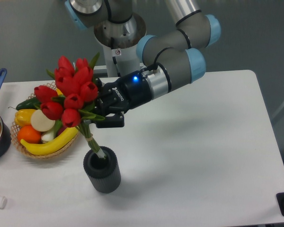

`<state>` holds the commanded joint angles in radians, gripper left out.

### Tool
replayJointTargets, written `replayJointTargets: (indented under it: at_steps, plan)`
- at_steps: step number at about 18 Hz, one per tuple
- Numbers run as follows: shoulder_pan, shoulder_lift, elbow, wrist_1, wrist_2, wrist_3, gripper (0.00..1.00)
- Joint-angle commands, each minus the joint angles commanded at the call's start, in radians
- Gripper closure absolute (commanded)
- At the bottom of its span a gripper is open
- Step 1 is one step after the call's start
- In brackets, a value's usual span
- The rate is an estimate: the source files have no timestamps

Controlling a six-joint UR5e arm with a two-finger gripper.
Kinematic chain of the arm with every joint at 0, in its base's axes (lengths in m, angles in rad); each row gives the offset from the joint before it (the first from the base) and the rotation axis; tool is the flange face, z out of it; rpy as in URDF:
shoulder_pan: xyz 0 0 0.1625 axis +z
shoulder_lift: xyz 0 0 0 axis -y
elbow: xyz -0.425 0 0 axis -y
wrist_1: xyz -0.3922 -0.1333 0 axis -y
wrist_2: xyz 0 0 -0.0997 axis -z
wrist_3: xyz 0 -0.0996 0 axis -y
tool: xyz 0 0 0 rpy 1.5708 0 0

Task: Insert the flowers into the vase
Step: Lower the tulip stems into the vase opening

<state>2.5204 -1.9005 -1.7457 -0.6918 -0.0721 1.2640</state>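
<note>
the bunch of red tulip buds with green leaves and bound pale-green stems (68,97) hangs tilted over the near-left part of the white table (203,156), heads leaning up and to the left, stem ends pointing down and right into the round mouth of the small dark grey ribbed cylinder vase (102,169). the stem tips sit just at or just inside the rim; how deep they reach cannot be told, the mouth is dark. the black two-finger gripper (105,113) pinches the bunch at the leaves just below the heads, jaws pressed onto it from the right side; the grey and blue arm (173,71) reaches in from the far right. insertion looks only begun, most of the stem length is above the rim. risks as judged: (1) the stems enter at a slant, so a straight push down could jam the tips on the inner right wall and tip or slide the vase, which stands free and upright on the table. (2) letting go now would likely let the top-heavy heads swing left and drag the vase over, or flop out toward the wicker basket of colourful fruit and vegetables (47,125) just beside it on the left. (3) the bunch looks wider than the mouth, so leaves may catch on the rim. righting the bunch before lowering seems the safer course.
</note>
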Motion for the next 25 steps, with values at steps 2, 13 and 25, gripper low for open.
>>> replayJointTargets:
  at_steps: [2, 13, 25]
  plan:
    - [-0.003, -0.006, 0.0, 0.0, 0.0, 0.0, 0.71]
    - [0.012, -0.06, -0.051, 0.0, 0.002, 0.008, 0.7]
    - [0.037, -0.149, -0.046, 0.002, 0.015, 0.011, 0.66]
